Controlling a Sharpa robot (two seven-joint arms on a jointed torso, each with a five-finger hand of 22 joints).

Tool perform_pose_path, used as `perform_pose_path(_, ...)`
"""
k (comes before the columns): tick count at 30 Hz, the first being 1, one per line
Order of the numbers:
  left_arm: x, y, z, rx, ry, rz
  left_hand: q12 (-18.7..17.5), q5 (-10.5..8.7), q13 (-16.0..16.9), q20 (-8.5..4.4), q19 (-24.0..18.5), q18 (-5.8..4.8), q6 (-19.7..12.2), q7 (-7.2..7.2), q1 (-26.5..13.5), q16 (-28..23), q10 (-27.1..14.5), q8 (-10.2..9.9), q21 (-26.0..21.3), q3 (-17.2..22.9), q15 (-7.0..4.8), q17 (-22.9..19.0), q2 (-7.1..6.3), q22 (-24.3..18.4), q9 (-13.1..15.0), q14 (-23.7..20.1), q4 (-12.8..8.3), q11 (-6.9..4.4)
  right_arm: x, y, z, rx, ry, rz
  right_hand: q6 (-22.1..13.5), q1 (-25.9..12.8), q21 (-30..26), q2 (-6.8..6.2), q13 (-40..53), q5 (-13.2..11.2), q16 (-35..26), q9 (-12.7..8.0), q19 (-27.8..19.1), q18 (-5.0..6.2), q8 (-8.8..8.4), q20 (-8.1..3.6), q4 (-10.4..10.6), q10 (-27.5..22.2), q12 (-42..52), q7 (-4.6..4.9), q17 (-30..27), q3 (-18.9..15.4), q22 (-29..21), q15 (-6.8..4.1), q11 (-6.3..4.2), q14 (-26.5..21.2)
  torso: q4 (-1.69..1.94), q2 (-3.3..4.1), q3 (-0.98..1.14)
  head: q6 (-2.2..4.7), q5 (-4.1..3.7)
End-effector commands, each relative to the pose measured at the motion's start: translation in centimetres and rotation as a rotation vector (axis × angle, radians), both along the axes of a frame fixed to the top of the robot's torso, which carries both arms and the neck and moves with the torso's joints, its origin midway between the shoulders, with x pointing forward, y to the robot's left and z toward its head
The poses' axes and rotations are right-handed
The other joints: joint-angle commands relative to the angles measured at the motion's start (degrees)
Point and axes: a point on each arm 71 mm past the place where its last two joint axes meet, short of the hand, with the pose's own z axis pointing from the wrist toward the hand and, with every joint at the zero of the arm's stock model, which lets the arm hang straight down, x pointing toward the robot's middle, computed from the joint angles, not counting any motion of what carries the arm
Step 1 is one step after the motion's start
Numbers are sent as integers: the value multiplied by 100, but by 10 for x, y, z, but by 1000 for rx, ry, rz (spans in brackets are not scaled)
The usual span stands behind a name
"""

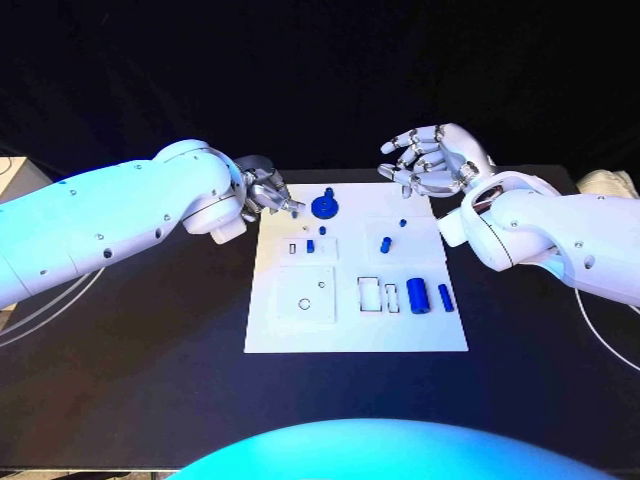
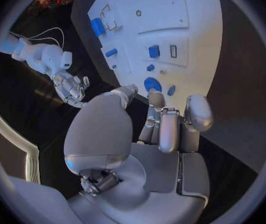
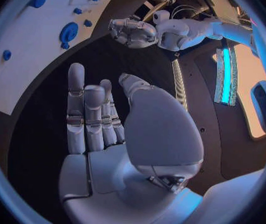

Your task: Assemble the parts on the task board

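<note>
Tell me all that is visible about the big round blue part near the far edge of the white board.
The round blue part is one of the larger blue pieces on the task board. It looks like smooth plastic: a flat disc with a short stem rising from it. It sits near the board's far edge, toward the left hand, whose fingertips hover close beside it. They do not touch it. A smaller blue piece lies right next to it. The right hand is well away.

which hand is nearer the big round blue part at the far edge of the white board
Left. The left hand sits just beside the round blue part, fingertips close to it. The right hand hovers open, farther off past the white task board's far right corner.
</note>
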Motion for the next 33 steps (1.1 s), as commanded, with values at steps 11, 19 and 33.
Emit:
perform_pose_path(11, 33, 19, 21, -30, -35, 50, -71, -7, -233, 81, -119, 89, -30, 89, -117, -81, -217, -138, -121, -134, 121, 289, -80, -147, -202, 75, 64, 89, 1, -1, -1, -1, 0, 10, -13, -72, -27, -7, -7, 25, -36, -6, 38, 67, 33, 3, 15, -35, 16, 14, 9, 24, -8, 0, 17, -14, -6, 22, -6, 194, 72)
perform_pose_path(19, 50, 11, 13, 0, 13, 52, -45, -9, -228, 92, -93, 83, -3, 87, -216, -55, -207, -138, -108, -201, 127, 323, -45, -116, -239, 90, 68, 92, 1, 1, -1, 1, 1, 15, -14, -69, -31, -5, -10, 29, -42, -7, 41, 67, 35, 3, 11, -37, 18, 13, 9, 28, -13, -1, 16, -12, -16, 62, -19, 199, 85)
perform_pose_path(33, 68, -1, -7, 86, 177, 58, -119, -12, -397, 108, -128, 90, -36, 100, -327, -56, -394, -166, -137, -293, 142, 301, 28, -153, -303, 67, 67, 107, 3, 5, 0, 19, -15, -13, -38, -58, -130, -22, -179, 127, -402, -16, 32, 61, 56, 17, -8, -171, -124, 32, -193, 104, -110, 20, 39, -139, -43, 134, -22, 242, 130)
